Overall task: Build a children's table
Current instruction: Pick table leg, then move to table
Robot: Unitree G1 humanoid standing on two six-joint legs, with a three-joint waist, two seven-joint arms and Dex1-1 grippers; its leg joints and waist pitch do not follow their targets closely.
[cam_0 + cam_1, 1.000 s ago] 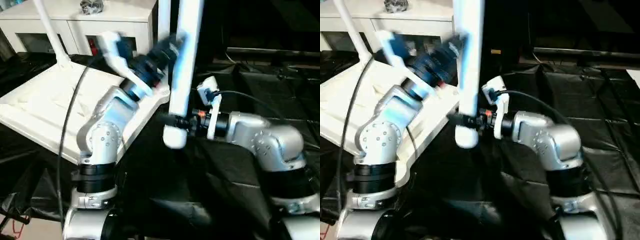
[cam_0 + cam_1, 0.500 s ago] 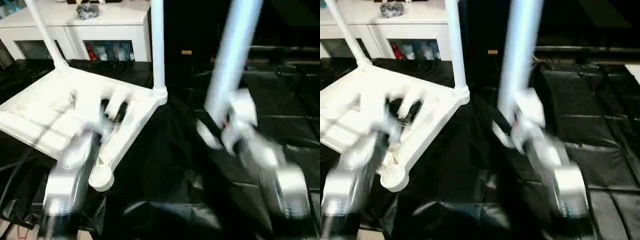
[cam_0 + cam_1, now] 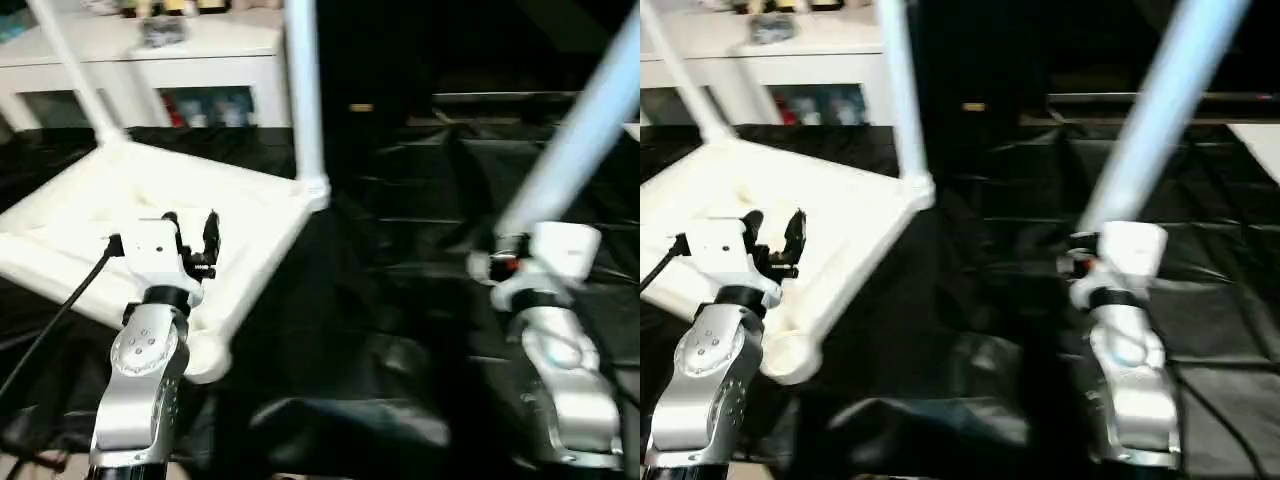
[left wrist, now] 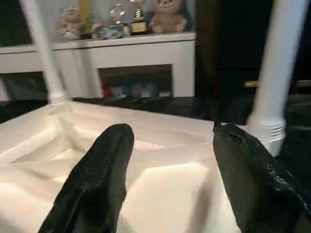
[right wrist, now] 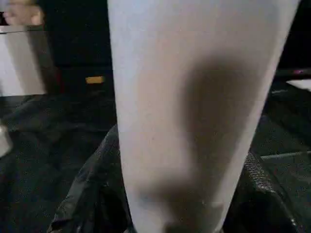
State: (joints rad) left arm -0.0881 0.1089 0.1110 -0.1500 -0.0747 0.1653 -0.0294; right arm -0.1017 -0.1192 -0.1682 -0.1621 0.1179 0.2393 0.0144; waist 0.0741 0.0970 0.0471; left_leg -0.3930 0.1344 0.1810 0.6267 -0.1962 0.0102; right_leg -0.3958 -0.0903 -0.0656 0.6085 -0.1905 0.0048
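One work table [image 3: 400, 300] is seen, draped in crinkly black sheeting. On it, toward the left, one white plastic tabletop [image 3: 90, 215] is laid upside down, ribbed underside up, with rounded corner sockets. Three smooth white tapered tube legs are counted: two planted upright in the far sockets [image 3: 303, 100] [image 3: 70, 75], and a loose leg [image 3: 575, 150] tilted at the right, gripped by the right gripper [image 5: 180, 208]. The left gripper [image 4: 170, 165] is held over the tabletop, its two matte black fingers [image 4: 102, 170] spread apart, nothing between them.
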